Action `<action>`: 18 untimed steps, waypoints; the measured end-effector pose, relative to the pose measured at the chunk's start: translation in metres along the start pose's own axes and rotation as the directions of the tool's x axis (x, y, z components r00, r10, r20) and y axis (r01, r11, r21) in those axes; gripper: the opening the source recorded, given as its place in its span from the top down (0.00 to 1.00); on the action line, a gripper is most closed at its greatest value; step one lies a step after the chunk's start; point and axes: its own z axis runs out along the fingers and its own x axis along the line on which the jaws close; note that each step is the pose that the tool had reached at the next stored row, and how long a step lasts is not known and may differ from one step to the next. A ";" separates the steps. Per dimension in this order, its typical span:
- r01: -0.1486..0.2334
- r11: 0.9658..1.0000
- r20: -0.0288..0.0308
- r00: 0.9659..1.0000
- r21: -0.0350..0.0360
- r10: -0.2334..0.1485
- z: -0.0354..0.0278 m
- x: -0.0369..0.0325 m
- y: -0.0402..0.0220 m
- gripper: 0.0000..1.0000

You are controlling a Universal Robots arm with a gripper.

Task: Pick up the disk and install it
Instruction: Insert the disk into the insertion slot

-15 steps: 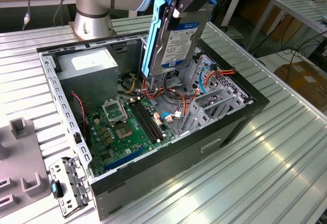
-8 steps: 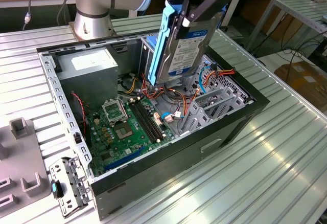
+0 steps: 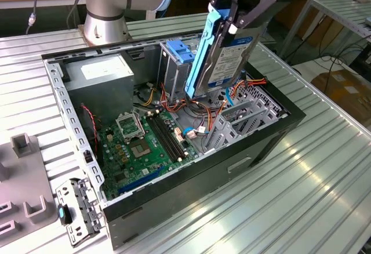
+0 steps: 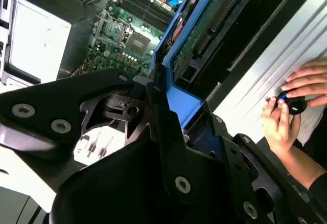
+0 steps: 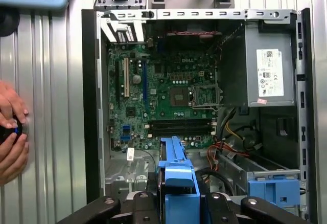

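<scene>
- disk (image 3: 233, 60): silver, white label with a blue band, light-blue side rails
- motherboard (image 3: 136, 147): green
- power supply (image 5: 268, 70): grey, white sticker
- cables (image 3: 255, 82): red, orange, yellow
- table (image 3: 301, 178): silver, ribbed in parallel lines

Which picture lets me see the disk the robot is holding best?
The exterior view: the disk hangs on edge in the gripper above the open computer case, showing its labelled face and one blue rail. The second wrist view shows its green circuit-board side. The first wrist view shows its blue rail end-on.
</scene>
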 end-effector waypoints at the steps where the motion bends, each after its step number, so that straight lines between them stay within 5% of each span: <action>1: 0.000 1.000 -0.001 1.000 0.000 0.000 0.0001 0.0004 -0.0029 0.63; 3: 0.000 1.000 -0.002 1.000 0.000 0.000 0.0001 0.0042 -0.0058 0.63; 7: -0.001 1.000 -0.002 1.000 -0.002 0.001 0.0004 0.0268 -0.0071 0.63; 10: -0.001 1.000 -0.003 1.000 -0.003 0.001 0.0006 0.0350 -0.0121 0.63; 18: -0.001 1.000 -0.004 1.000 -0.003 0.001 0.0014 0.0342 -0.0416 0.63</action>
